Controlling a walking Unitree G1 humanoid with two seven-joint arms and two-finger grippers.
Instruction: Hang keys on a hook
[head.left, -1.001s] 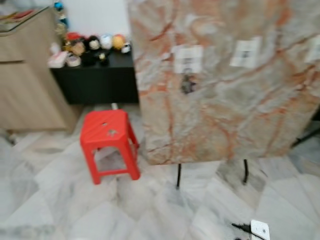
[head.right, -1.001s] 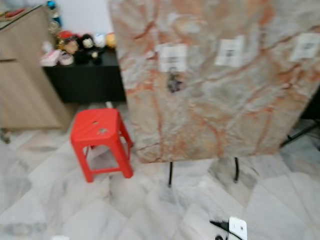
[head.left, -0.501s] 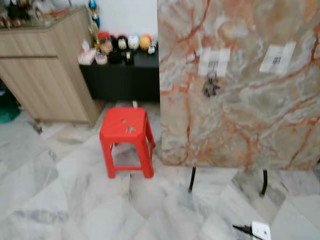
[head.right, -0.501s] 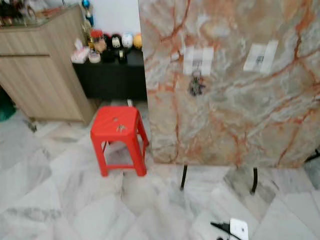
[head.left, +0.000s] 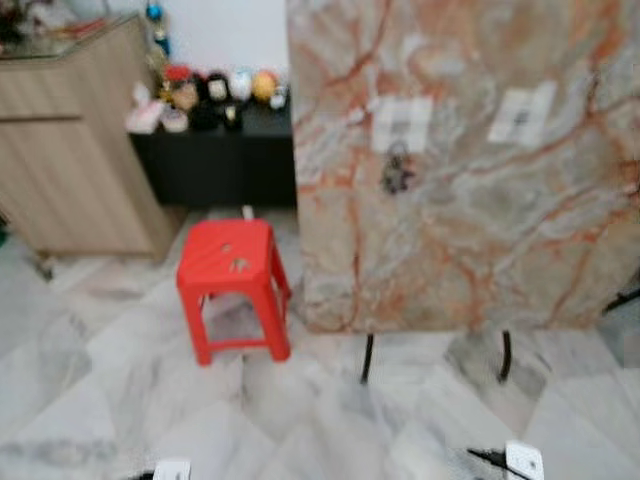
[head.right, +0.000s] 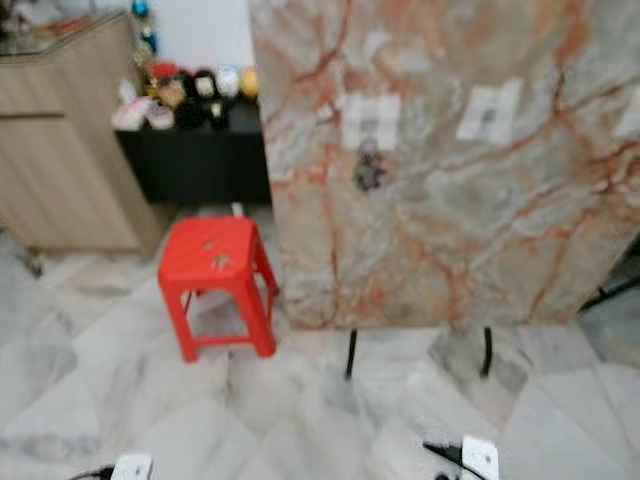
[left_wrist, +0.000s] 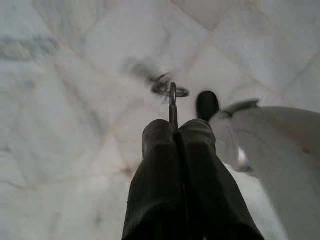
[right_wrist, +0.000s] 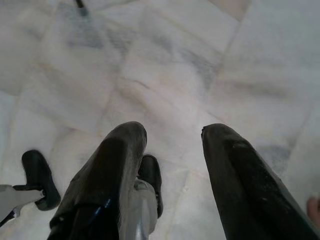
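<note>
My left gripper (left_wrist: 177, 131) is shut on a metal key ring (left_wrist: 172, 95), which sticks out past the fingertips with blurred keys (left_wrist: 152, 80) dangling over the marble floor. My right gripper (right_wrist: 172, 132) is open, with nothing between its fingers, also over the floor. Ahead stands a marble-patterned board (head.left: 470, 220) on thin black legs. It carries a white hook pad (head.left: 401, 122) with another bunch of keys (head.left: 397, 175) hanging under it. A second white hook pad (head.left: 520, 112), to the right, is bare.
A red plastic stool (head.left: 230, 265) stands left of the board. Behind it is a low black cabinet (head.left: 215, 160) topped with small toys, and a wooden cabinet (head.left: 70, 150) at far left. Small white arm parts (head.left: 522, 460) (head.left: 172, 469) show at the bottom edge.
The camera has swung, so the board and stool shift sideways in the picture. A white arm part has come into view at the lower left edge.
</note>
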